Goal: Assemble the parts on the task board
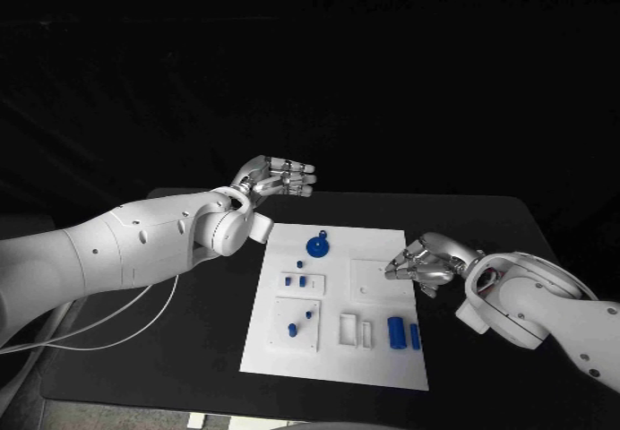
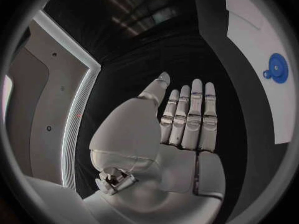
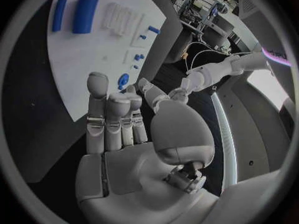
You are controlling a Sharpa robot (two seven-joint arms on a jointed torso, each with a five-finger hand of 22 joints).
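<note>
Blue parts (image 1: 398, 331) lie on the task board (image 1: 388, 367), both hands empty.

Dim scene, fisheye-bent wrist edges

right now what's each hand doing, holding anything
Left hand: open, holding nothing, off the task board.
Right hand: open, holding nothing, at the task board's right edge.

Head cam: high, looking down on the counter (image 1: 155, 358), whole task board (image 1: 339, 305) in frame, both arms entering from the sides. Left wrist cam: tight behind left hand (image 2: 181, 129), facing along the fingers (image 2: 196, 114). Right wrist cam: same, behind right hand (image 3: 124, 134). All three share the board; blue gear (image 2: 278, 67) appears in each.
</note>
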